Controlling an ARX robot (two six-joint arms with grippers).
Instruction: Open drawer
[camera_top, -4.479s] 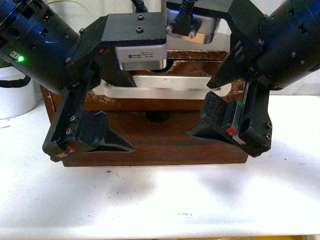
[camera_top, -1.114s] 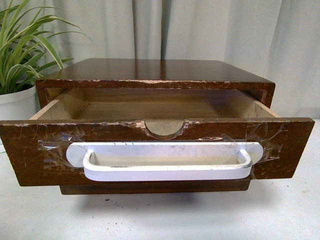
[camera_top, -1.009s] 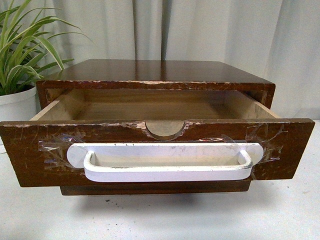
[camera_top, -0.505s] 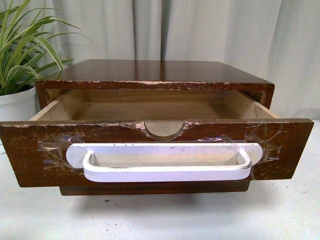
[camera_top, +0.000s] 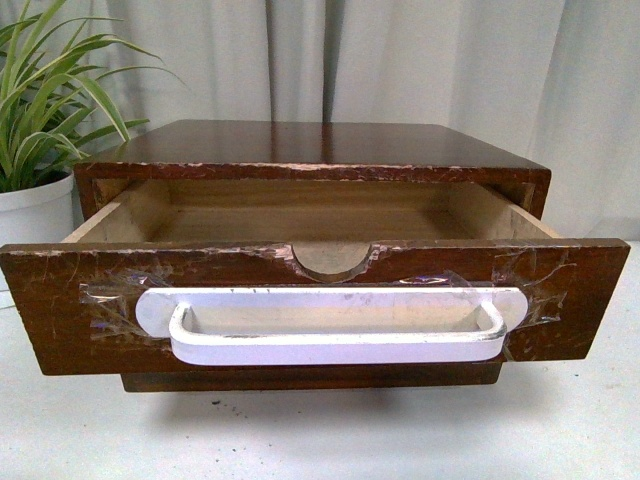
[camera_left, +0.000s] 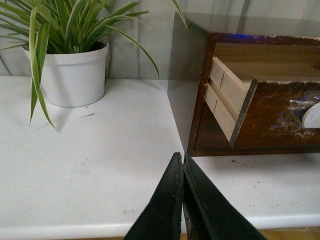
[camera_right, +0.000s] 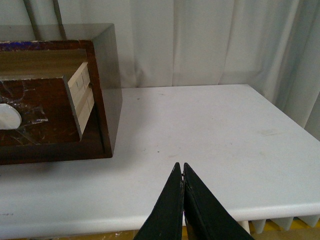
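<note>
Gripper-wise, nothing in the front view: both arms gone since seconds ago, drawer (camera_top: 320, 300) pulled well out, unchanged lately, so probably done. Left wrist: left gripper (camera_left: 183, 172) pinched closed, empty, near the surface's (camera_left: 90, 170) front edge, plant pot (camera_left: 75, 72) well apart. Right wrist: right gripper (camera_right: 183, 177) closed, empty, plenty of bare room toward the right edge.

Count: one drawer (camera_top: 300, 305), pulled out of one dark wooden cabinet (camera_top: 310, 145). One white bar handle (camera_top: 335, 325) on its front, one semicircular notch (camera_top: 333, 262). One potted plant (camera_left: 70, 55) in one white pot (camera_left: 74, 75). One white table (camera_right: 210, 140). Two grippers: left gripper (camera_left: 183, 165), right gripper (camera_right: 180, 172), each with jaws pressed together.
</note>
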